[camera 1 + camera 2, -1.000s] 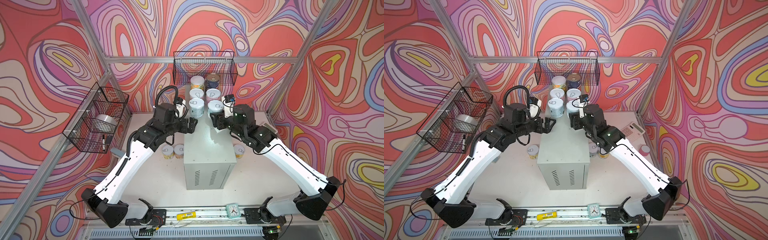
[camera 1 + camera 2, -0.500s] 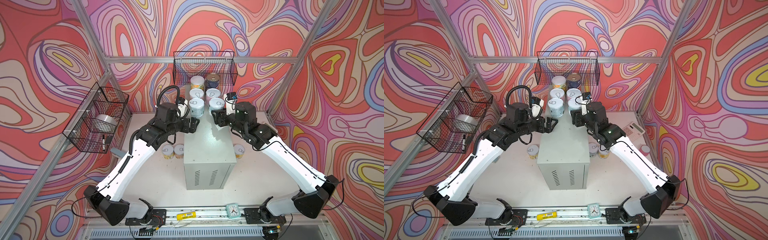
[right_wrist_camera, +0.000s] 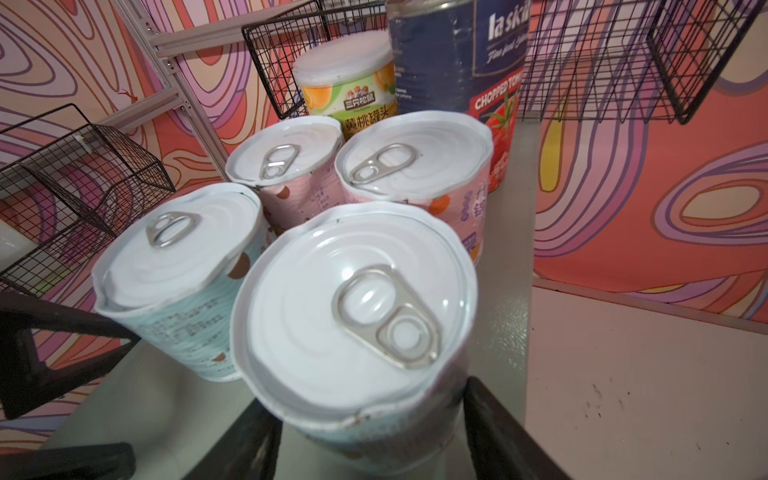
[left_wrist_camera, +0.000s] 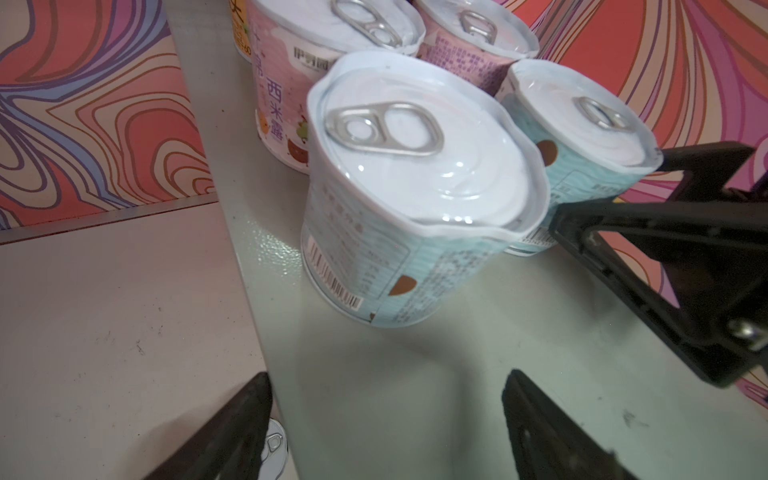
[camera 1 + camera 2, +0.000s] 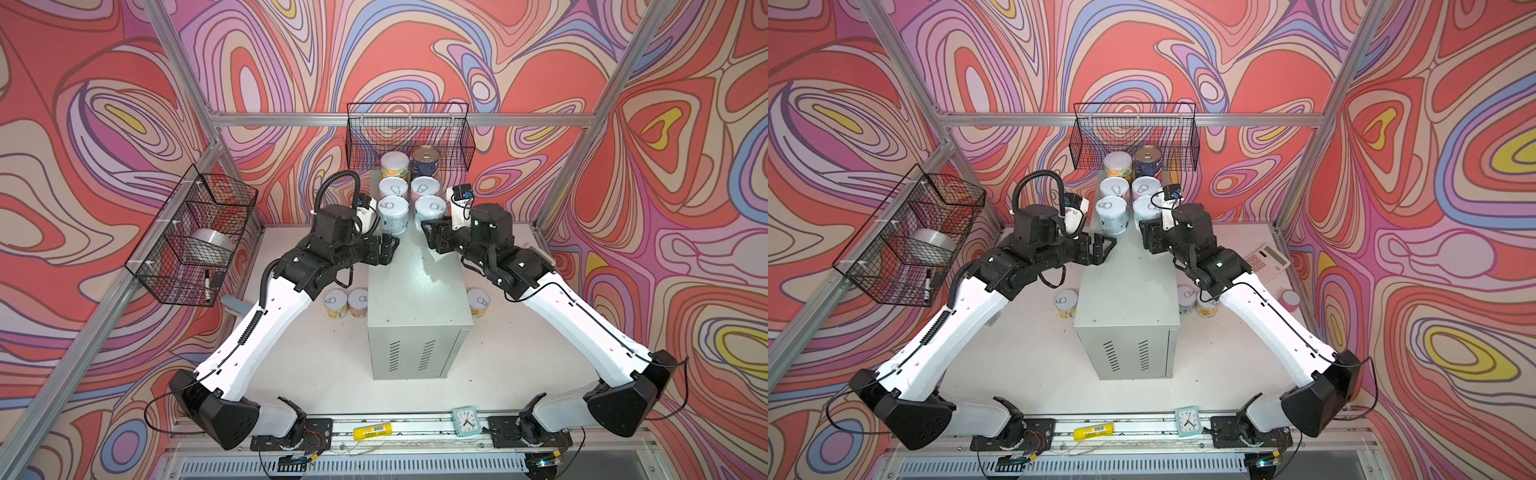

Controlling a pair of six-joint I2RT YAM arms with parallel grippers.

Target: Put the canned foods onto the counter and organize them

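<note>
Because the six tins already on the tall light-grey rectangular metal counter (image 5: 415, 291) are packed two abreast in three rows against its far edge, the near half of its glossy top is left bare for those not yet lifted. The back row is formed by a white-lidded tin with a yellow-and-orange label (image 5: 395, 164) and a taller dark navy tomato tin (image 5: 425, 160). Two short pink-labelled tins (image 5: 393, 189) with pull-tab lids are set before them, and two pale-blue-labelled tins are set in front of those.

The left-hand pale-blue tin (image 4: 415, 187) is stood upright by the counter's left edge. The left gripper (image 4: 386, 382) is held just short of it, jaws apart with nothing between them, so the tin stands unsupported. The right-hand pale-blue tin (image 3: 353, 311) is flanked low on its body by the jaws of the right gripper (image 3: 374, 436); whether it is pinched or merely bracketed cannot be told.

Each gripper is brought in low from its own side, presumably so that each column is served without reaching across.

The task is judged a little over half done. On the white bench (image 5: 316, 374), two short tins (image 5: 336, 303) are seen side by side next to the counter's left wall, and two more (image 5: 1187, 299) stand by its right wall. A pink-topped round thing (image 5: 1289, 300), possibly another tin, is seen near the bench's right edge.
</note>
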